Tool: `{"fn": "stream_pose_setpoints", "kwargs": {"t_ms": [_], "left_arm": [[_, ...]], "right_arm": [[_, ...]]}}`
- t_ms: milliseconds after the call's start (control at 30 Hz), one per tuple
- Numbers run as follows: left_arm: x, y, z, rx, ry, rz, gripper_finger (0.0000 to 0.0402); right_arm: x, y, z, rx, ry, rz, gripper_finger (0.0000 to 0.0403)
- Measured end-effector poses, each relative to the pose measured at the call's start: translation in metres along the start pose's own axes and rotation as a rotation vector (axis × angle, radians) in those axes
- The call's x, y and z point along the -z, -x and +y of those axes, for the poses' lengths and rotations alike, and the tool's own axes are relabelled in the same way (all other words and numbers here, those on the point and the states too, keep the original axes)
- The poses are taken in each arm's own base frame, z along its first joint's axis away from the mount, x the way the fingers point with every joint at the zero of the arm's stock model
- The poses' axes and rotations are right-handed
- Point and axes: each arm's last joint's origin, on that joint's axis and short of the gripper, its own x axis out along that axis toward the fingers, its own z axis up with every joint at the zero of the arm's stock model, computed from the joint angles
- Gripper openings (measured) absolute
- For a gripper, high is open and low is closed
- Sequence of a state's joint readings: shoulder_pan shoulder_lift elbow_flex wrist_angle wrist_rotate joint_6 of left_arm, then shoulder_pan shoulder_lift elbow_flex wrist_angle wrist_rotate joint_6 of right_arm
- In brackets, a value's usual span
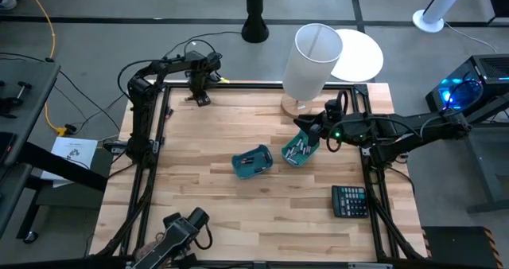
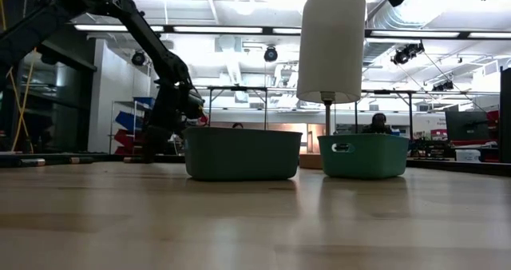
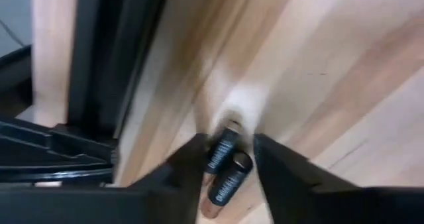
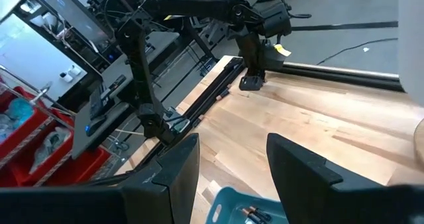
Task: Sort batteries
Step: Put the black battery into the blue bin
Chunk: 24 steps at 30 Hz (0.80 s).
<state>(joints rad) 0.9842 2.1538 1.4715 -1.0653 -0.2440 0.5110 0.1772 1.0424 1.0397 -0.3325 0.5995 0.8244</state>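
Observation:
Two dark batteries with coppery ends (image 3: 224, 163) lie side by side on the wood near the table's far left edge. My left gripper (image 1: 199, 99) (image 3: 228, 139) points down over them, open, with one finger on each side. Two teal bins stand mid-table. The right bin (image 1: 301, 149) holds several small batteries (image 4: 255, 214), and the left bin (image 1: 252, 161) holds something dark. My right gripper (image 1: 308, 129) (image 4: 232, 148) hovers open high above the right bin's far rim. My left gripper comes from above, and its fingers (image 3: 189, 164) stand close on either side of the two batteries, which lie flat on the table. I cannot tell whether the fingers touch them.
A tall white cylinder on a round wooden base (image 1: 312, 62) stands at the far edge, right behind the right bin. A black calculator (image 1: 348, 200) lies near the right front corner. Black frame rails (image 1: 155, 142) run along the table's sides. Bare wood lies left of the bins.

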Motion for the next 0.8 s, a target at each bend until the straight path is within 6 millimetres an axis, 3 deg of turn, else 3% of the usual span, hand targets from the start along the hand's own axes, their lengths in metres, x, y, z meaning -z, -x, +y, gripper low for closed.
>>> {"fn": "stream_pose_setpoints", "kwargs": {"t_ms": [133, 300, 433, 633, 800], "left_arm": [[0.0, 0.001, -0.004, 0.031, 0.024, -0.006, 0.0023], [-0.001, 0.003, -0.01, 0.049, 0.061, 0.012, 0.0015], [-0.001, 0.02, -0.022, 0.026, 0.07, -0.034, 0.0007], [0.0, 0.079, -0.06, 0.175, 0.119, -0.306, 0.0005], [0.008, 0.116, -0.13, 0.169, 0.001, -0.446, 0.0005]], "right_arm": [[0.0, 0.0, 0.0, 0.002, -0.004, -0.002, 0.0172], [0.0, 0.0, 0.0, 0.003, 0.017, -0.002, 0.0172], [0.0, 0.0, 0.0, 0.003, 0.019, -0.002, 0.0172], [0.0, 0.0, 0.0, 0.002, 0.042, -0.002, 0.0172], [0.0, 0.0, 0.0, 0.003, 0.048, -0.001, 0.0172]]}}
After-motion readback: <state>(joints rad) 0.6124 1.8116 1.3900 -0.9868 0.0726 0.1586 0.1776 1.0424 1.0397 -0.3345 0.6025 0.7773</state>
